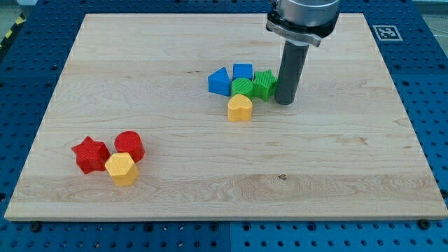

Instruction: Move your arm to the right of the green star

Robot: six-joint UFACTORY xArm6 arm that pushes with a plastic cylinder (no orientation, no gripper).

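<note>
The green star point(264, 83) lies in a cluster near the board's upper middle. My tip point(283, 102) rests on the board just to the star's right, touching or almost touching it. Left of the star sit a green round block point(243, 87), a blue cube point(243, 71) and a blue triangular block point(219, 81). A yellow heart-like block point(240, 108) lies just below the green round block.
At the lower left a red star point(90, 154), a red cylinder point(129, 145) and a yellow hexagon point(121, 169) lie together. The wooden board point(350, 182) sits on a blue perforated table. A marker tag point(386, 31) is at its top right corner.
</note>
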